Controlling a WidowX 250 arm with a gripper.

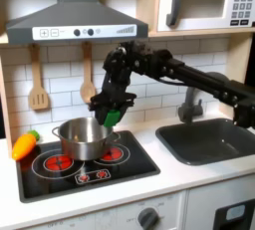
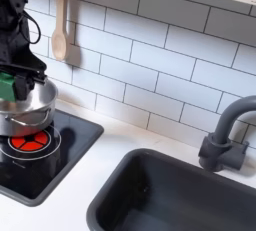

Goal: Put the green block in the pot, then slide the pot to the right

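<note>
Black WidowX arm (image 1: 184, 73) — boxy jointed links, matte housings.

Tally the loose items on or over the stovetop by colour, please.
Green: 1, the small green block in the gripper
Silver: 1, the shiny round steel pot
Orange: 1, the orange toy carrot with green top
Total: 3

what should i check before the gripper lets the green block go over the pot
1. Green block held by gripper: ok, green shows between the fingers in both exterior views.
2. Block over the pot opening: ok, by the far rim.
3. Pot empty: cannot tell.
4. Pot upright on the stove: ok.
5. Carrot apart from the pot: ok.
6. Counter bare on the first exterior view's right for the slide: ok.
</note>
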